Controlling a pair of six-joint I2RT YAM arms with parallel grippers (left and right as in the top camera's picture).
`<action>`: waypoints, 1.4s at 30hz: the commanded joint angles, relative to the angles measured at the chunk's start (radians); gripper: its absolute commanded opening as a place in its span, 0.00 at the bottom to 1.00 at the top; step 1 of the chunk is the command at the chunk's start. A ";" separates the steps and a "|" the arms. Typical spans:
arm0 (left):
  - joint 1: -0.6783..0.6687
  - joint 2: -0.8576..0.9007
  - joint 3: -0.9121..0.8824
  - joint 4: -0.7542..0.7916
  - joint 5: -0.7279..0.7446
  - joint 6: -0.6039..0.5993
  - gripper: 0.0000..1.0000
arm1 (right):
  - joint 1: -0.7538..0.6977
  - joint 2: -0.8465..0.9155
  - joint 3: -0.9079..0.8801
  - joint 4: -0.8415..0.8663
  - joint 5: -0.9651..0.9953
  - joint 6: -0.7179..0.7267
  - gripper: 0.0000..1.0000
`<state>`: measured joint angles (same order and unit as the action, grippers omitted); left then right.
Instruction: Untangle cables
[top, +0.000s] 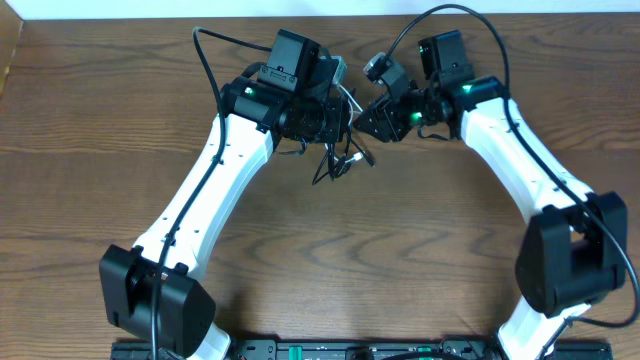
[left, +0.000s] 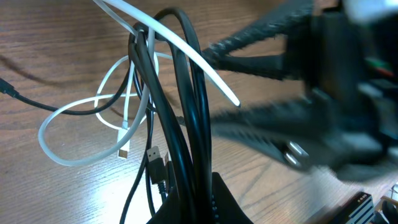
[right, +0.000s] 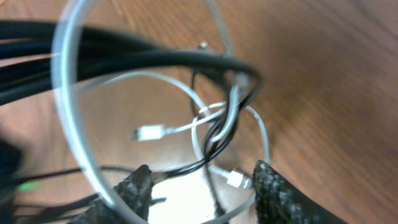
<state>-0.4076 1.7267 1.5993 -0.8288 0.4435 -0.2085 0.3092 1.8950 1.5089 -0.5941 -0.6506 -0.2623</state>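
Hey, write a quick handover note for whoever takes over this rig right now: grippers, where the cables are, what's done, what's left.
Left gripper: appears shut on the black cable, holding its strands up off the table.
Right gripper: open, fingers either side of the hanging strands, gripping nothing.
White cable: one strand crosses the raised black loop; the rest hangs in loops below.
Done: bundle lifted. Left: both cables are intertwined; separate them and lay them apart.

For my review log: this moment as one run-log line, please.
state: black cable and white cable tangled | left gripper: jaws unclear | right gripper: jaws open around white cable
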 joint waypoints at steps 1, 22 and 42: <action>0.003 -0.015 0.008 0.003 0.010 0.013 0.08 | 0.005 0.018 0.009 0.045 0.018 0.025 0.42; 0.003 -0.016 0.008 -0.252 0.361 0.600 0.08 | -0.200 -0.006 0.010 0.021 0.453 0.562 0.01; 0.003 -0.016 0.008 0.062 0.783 0.599 0.07 | -0.308 0.007 -0.029 -0.100 0.584 0.584 0.01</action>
<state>-0.4072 1.7267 1.5990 -0.7914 1.1492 0.4145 0.0021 1.9175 1.5017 -0.6739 -0.1383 0.3073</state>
